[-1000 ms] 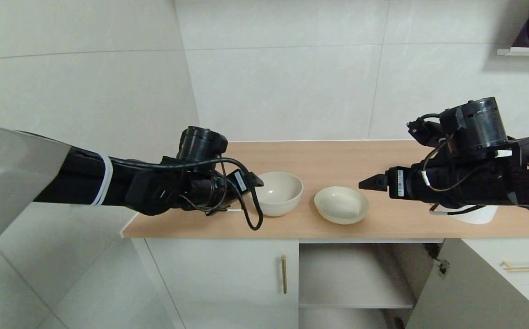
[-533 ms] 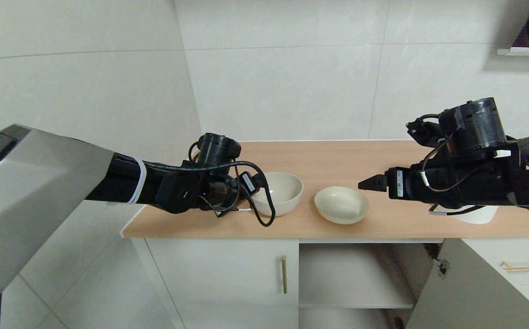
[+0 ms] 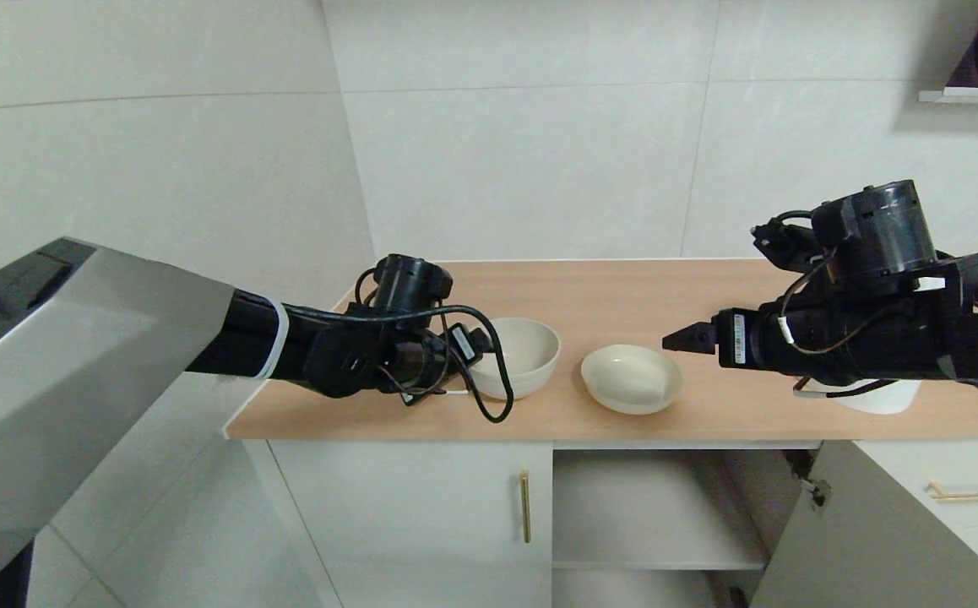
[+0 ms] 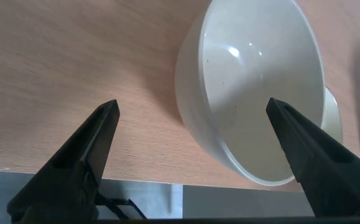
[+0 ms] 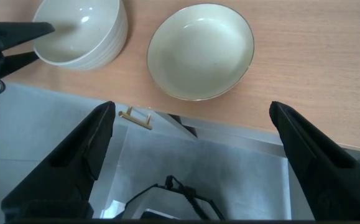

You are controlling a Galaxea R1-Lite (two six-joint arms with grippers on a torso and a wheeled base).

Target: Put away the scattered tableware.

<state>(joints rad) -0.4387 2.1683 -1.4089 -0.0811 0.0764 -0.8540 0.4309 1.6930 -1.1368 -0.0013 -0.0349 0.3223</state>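
Now, we note left gripper (image 4: 192, 107) at deep bowl (image 3: 523, 350) on desk (image 3: 709, 295), jaws wide, bowl's near rim between them (contact we cannot tell; cables hide tips in head view). Right gripper (image 5: 192, 109) hovers above shallow dish (image 3: 631, 378), jaws wide, holding nothing. White vessel (image 3: 877, 397) half-hidden behind right arm.

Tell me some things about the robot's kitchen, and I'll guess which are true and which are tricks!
1. A deep bowl and a shallow bowl sit side by side on the counter. True.
2. The left gripper is shut on a spoon. False: it is open at the deep bowl's rim and holds nothing.
3. The cupboard under the counter is open. True.
4. The right gripper holds the shallow bowl. False: it is open and apart from that bowl.
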